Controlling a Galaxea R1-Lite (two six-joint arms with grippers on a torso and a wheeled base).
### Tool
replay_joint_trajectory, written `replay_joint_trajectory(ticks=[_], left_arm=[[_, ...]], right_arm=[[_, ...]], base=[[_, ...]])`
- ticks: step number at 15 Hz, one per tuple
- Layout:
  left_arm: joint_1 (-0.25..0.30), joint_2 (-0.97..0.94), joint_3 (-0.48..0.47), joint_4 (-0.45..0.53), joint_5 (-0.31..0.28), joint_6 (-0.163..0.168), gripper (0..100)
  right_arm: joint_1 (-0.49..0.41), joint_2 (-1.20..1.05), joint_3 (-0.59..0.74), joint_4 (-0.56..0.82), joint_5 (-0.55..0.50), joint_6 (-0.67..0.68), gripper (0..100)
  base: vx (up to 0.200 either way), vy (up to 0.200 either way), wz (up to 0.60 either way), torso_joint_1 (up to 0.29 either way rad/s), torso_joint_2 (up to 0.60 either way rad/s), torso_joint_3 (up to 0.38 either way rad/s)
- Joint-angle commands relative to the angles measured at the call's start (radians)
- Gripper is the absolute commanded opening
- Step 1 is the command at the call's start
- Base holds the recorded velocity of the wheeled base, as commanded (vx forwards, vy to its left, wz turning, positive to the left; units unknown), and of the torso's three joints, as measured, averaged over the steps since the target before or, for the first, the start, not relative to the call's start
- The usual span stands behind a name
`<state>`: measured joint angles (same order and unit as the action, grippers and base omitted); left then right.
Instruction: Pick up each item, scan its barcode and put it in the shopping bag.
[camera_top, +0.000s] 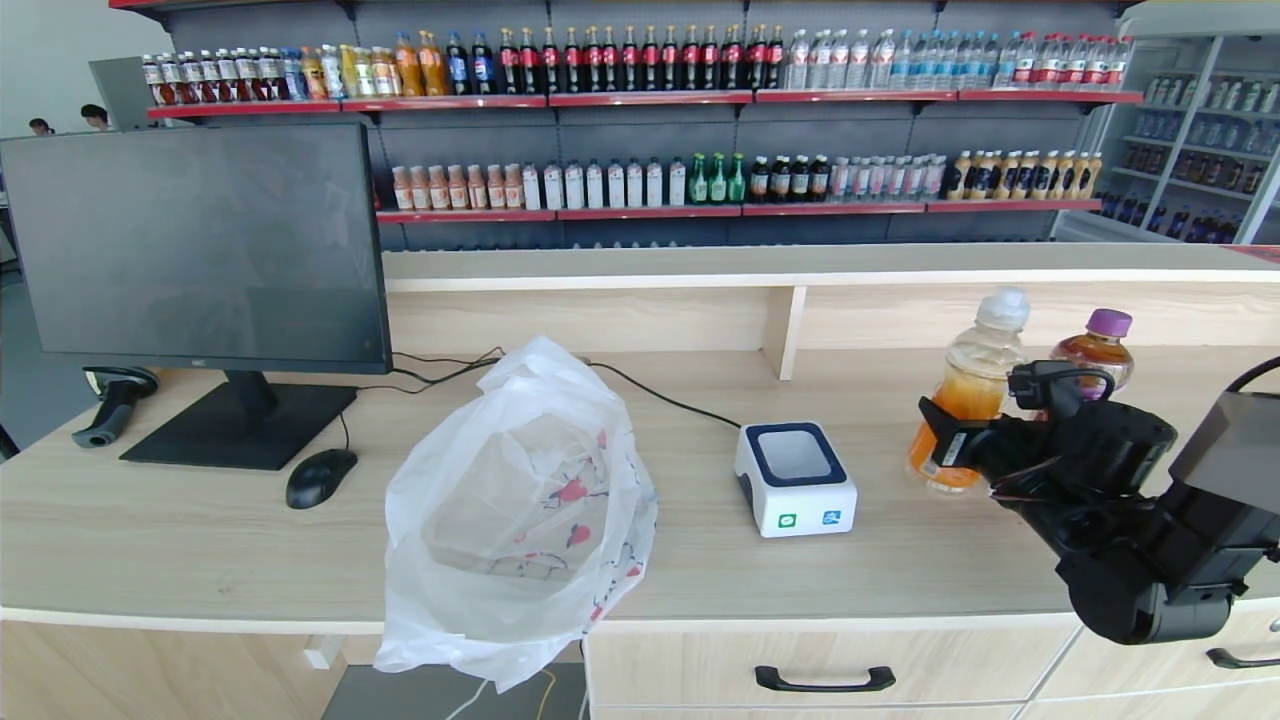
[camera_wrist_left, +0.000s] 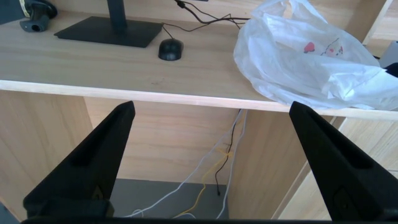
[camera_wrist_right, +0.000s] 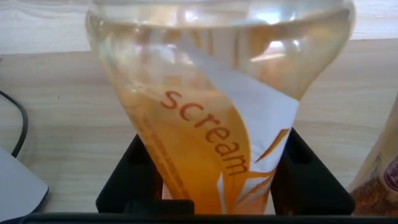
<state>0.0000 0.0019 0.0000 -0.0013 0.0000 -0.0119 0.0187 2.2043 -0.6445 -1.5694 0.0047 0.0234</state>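
Note:
An orange drink bottle (camera_top: 975, 385) with a white cap stands slightly tilted on the counter at the right. My right gripper (camera_top: 985, 415) is shut on its lower body, with a black finger on either side of the label (camera_wrist_right: 224, 155). Right behind it stands a brown drink bottle (camera_top: 1100, 352) with a purple cap. The white barcode scanner (camera_top: 795, 478) sits mid-counter, to the left of the bottles. The white plastic shopping bag (camera_top: 520, 510) sits open at the counter's front edge. My left gripper (camera_wrist_left: 211, 168) is open in front of the counter, above its top, near the bag (camera_wrist_left: 311, 56).
A monitor (camera_top: 200, 240) on its stand, a black mouse (camera_top: 320, 477) and a handheld scanner (camera_top: 112, 405) occupy the counter's left. A cable (camera_top: 660, 395) runs from the scanner towards the monitor. A raised wooden shelf (camera_top: 800, 270) borders the back. Cables hang under the counter (camera_wrist_left: 217, 162).

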Motion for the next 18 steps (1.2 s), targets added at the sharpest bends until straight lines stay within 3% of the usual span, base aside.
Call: replay_joint_trajectory(ticks=[1,11,18], left_arm=[[0.000,0.000,0.000,0.000,0.000,0.000,100],[0.000,0.000,0.000,0.000,0.000,0.000,100],[0.000,0.000,0.000,0.000,0.000,0.000,100]], right_arm=[[-0.006,0.002,-0.004,-0.001,0.000,0.000,0],[-0.026,-0.113,0.017,-0.001,0.000,0.000,0],[-0.020,-0.294,0.140,-0.001,0.001,-0.002,0]], base=[[0.000,0.000,0.00,0.000,0.00,0.000],[0.000,0.000,0.00,0.000,0.00,0.000],[0.000,0.000,0.00,0.000,0.00,0.000]])
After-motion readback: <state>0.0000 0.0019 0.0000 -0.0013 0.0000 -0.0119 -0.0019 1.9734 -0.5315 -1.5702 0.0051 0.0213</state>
